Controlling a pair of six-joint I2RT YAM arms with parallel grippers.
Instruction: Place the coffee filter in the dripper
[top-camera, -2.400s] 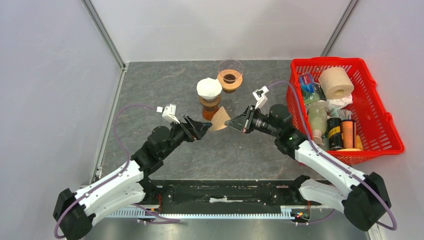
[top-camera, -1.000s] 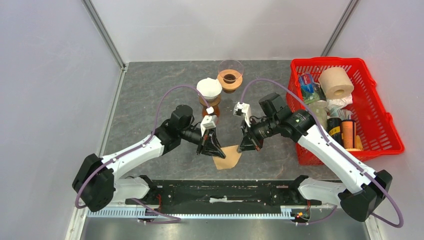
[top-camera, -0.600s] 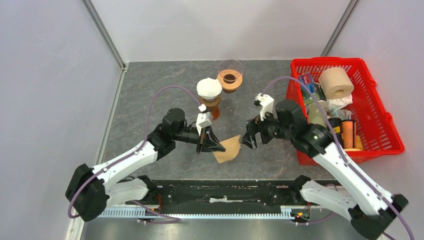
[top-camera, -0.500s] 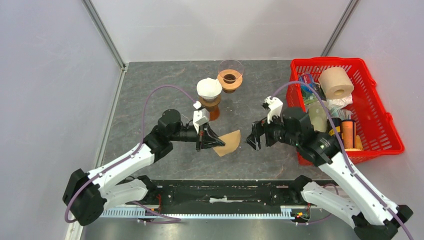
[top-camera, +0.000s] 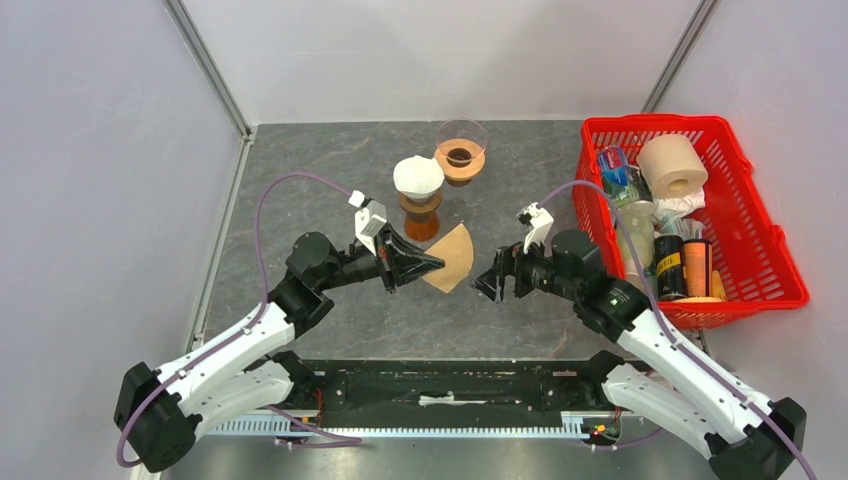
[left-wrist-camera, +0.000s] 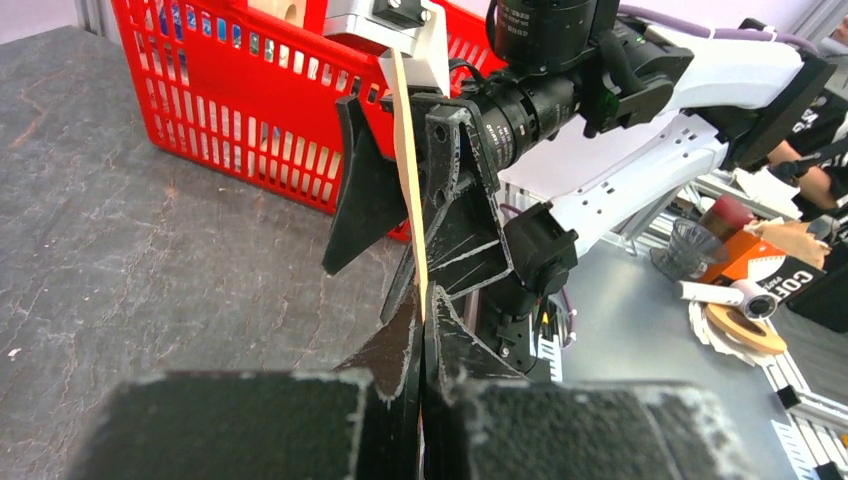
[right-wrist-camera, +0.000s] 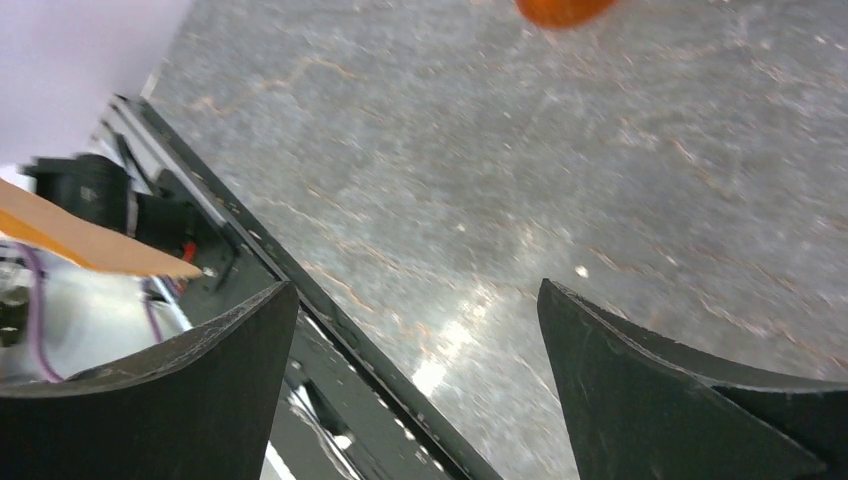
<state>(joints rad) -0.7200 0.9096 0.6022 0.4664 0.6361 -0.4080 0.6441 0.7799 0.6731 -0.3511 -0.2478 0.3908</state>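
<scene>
Filter (top-camera: 452, 256) is hanging pinched in the left hand (top-camera: 432, 266), the dripper (top-camera: 461, 152) lying beyond it toward the far edge of the worktop (top-camera: 320, 170), while the right hand (top-camera: 487, 280) is gaping wide and empty.

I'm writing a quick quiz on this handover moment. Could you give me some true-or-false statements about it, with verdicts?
1. The left hand grips the brown filter. True.
2. The right hand pinches the filter too. False: it stands open, apart from it.
3. The red basket is empty. False: it holds a toilet roll and bottles.
4. One dripper carries a white filter. True.
</scene>
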